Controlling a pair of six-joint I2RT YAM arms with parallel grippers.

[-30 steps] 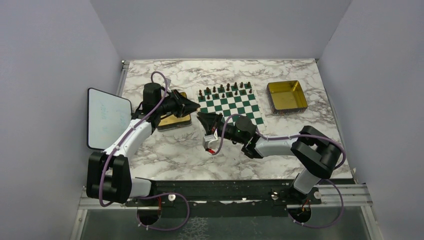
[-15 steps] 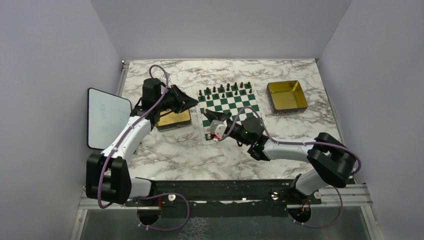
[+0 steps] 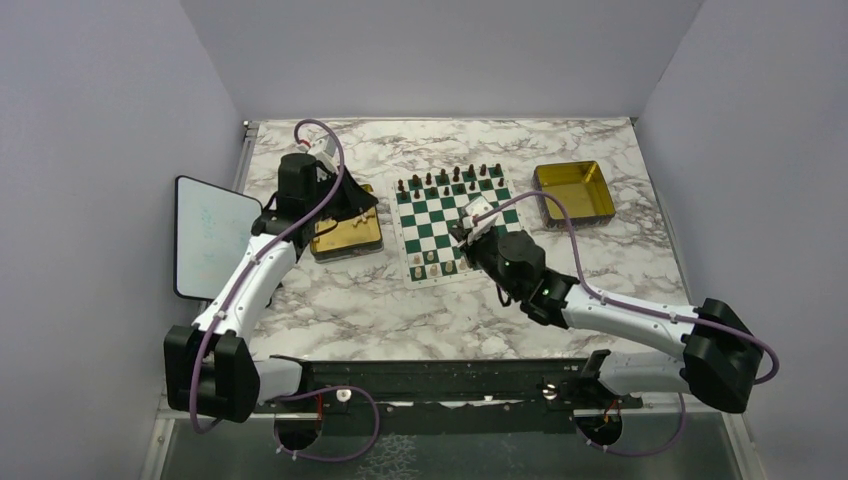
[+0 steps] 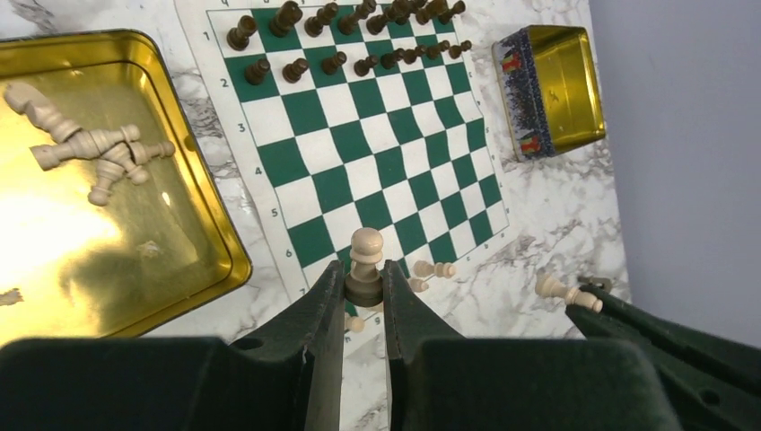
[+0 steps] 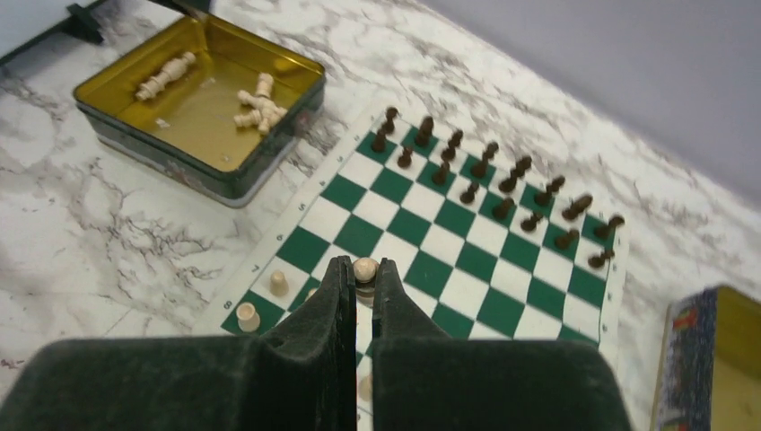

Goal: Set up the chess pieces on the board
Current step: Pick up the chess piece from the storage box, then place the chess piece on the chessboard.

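Chess pieces [image 3: 432, 263], one cream piece pinched in each claw

One cream pawn [image 4: 365, 256] stands upright in the left claw [image 4: 363, 287], whose jaws are narrowed onto its base, just beside the board [image 3: 452, 212]. The right claw [image 5: 359, 277] is clamped tight on a second cream piece [image 5: 364, 268] above the board's middle. Sixteen dark pieces [image 5: 489, 166] fill the two far rows. Several cream ones lie in the left tray [image 5: 193, 121] of two.

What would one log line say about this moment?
left gripper: shut on pawn | right gripper: shut on cream piece over board | tray: pieces inside
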